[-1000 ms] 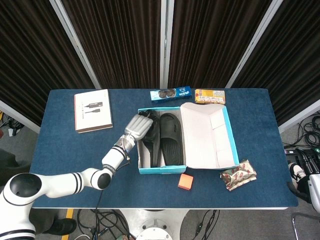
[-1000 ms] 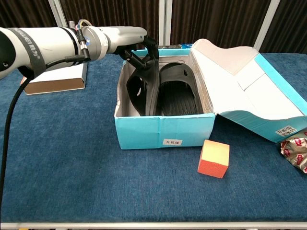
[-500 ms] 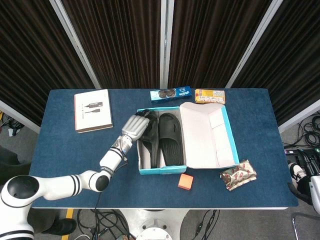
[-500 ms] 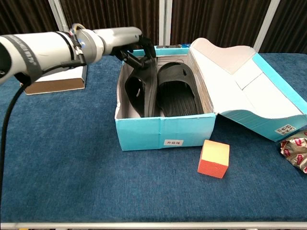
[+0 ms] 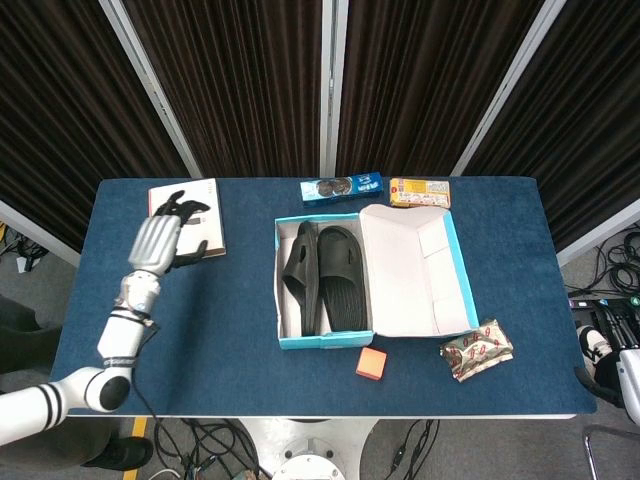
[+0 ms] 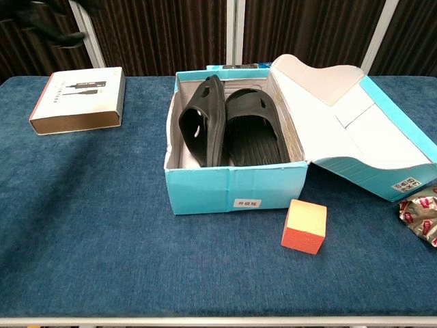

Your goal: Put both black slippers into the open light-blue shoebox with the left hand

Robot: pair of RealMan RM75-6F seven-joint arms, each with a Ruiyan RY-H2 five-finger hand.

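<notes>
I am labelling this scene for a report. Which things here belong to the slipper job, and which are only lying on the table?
Belong to the job:
two black slippers, both inside the box
light-blue shoebox, lid open
left hand, holding nothing

Only lying about:
white booklet box
orange block
blue biscuit pack
yellow snack pack
crumpled wrapper

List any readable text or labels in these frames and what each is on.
None reads clearly.
Shoebox front sticker: characters, too small.
Lid sticker: blurred.
White box top: a printed line, illegible.
Blue packet, yellow packet, crumpled wrapper: print too small.
</notes>
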